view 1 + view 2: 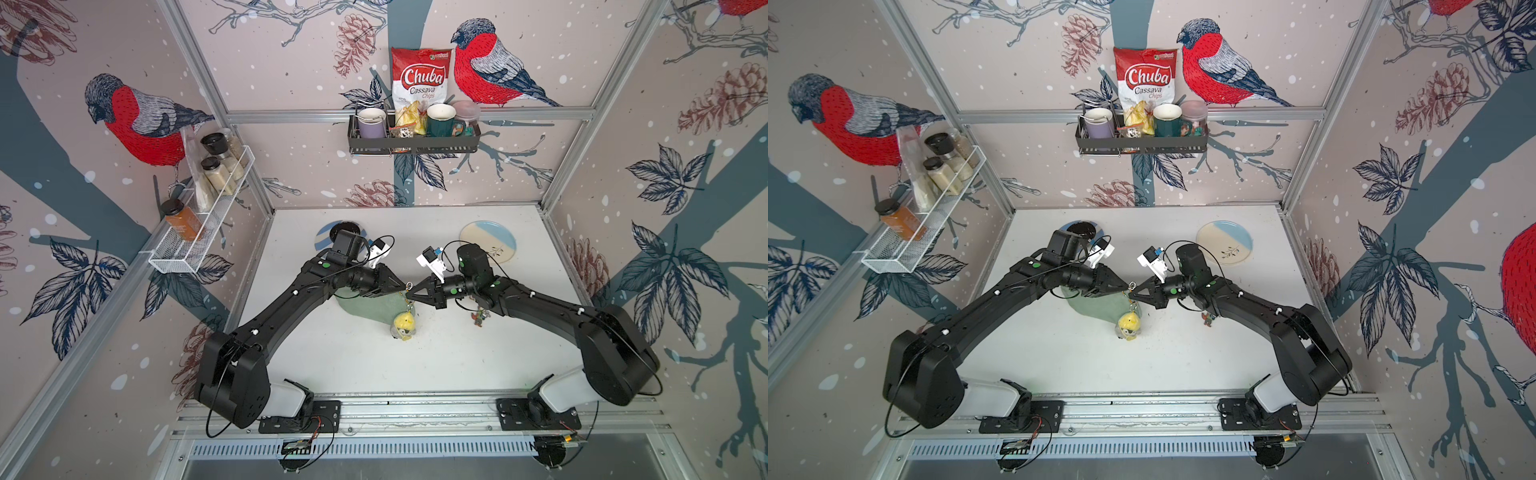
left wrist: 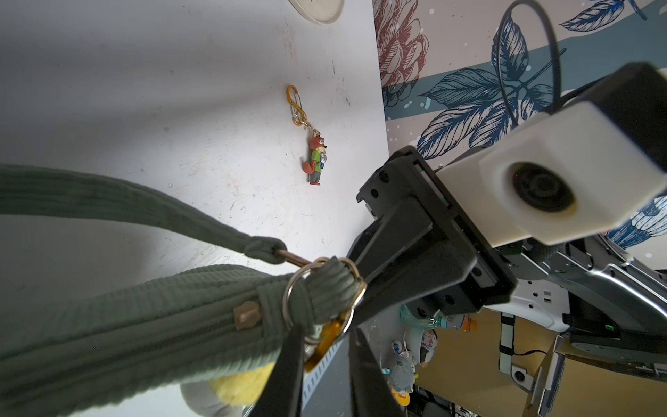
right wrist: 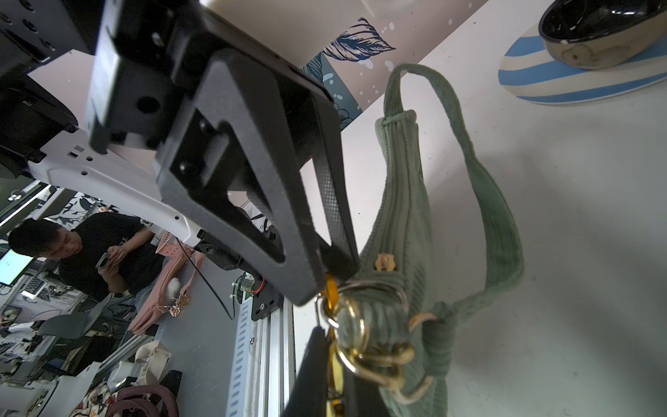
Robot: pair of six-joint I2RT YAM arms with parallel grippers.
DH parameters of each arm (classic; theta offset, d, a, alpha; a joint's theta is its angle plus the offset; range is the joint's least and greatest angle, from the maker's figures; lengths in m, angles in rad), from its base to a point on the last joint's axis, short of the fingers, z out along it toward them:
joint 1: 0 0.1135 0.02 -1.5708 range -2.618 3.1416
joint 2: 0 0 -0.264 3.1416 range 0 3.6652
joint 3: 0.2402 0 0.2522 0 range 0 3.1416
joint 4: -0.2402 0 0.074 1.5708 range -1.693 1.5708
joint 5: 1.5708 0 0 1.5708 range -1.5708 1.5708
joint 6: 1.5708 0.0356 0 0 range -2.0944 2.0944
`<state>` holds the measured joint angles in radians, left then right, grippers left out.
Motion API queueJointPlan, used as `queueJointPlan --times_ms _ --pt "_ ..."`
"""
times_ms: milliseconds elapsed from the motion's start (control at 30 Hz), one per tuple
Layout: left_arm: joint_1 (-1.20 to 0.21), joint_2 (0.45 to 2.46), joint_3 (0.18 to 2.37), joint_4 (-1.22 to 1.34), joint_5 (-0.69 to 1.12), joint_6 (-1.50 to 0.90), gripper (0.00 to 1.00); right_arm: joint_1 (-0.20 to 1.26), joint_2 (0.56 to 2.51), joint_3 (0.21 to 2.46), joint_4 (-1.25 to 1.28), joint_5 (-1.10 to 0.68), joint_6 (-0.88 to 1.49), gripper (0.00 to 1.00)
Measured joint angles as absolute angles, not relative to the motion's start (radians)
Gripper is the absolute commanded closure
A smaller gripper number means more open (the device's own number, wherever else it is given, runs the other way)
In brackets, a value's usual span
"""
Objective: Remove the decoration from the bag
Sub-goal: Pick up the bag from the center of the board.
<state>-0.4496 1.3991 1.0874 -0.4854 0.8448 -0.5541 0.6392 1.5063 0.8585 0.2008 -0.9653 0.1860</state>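
Top views both show the bag (image 1: 365, 306) (image 1: 1096, 308) near the worktop's (image 1: 353, 361) middle. Its ringed end is raised between the left gripper (image 1: 402, 286) and right gripper (image 1: 410, 296), its body sags onto the surface beneath the left arm, and a yellow plush (image 1: 404, 323) dangles from that end. Right wrist view has the right gripper's fingers clenched on the orange clip (image 3: 331, 289) hooked to the bag's ring (image 3: 361, 332); the left jaws straddle the same clip, and whether they pinch it I cannot tell. A fox charm (image 2: 316, 159) lies apart, toward the worktop's right edge.
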Motion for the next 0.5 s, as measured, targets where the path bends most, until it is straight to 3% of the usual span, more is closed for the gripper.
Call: queueJointPlan --times_ms 267,400,500 --pt "-0.454 1.39 1.058 -0.472 0.835 -0.555 1.0 0.638 1.517 0.86 0.147 -0.986 0.208 1.0" --pt "-0.463 1.398 1.065 -0.456 0.867 -0.575 1.0 0.641 1.525 0.881 0.149 -0.967 0.207 0.96" --pt "-0.463 1.405 1.076 -0.453 0.866 -0.599 1.0 0.641 1.522 0.883 0.15 -0.949 0.208 0.98"
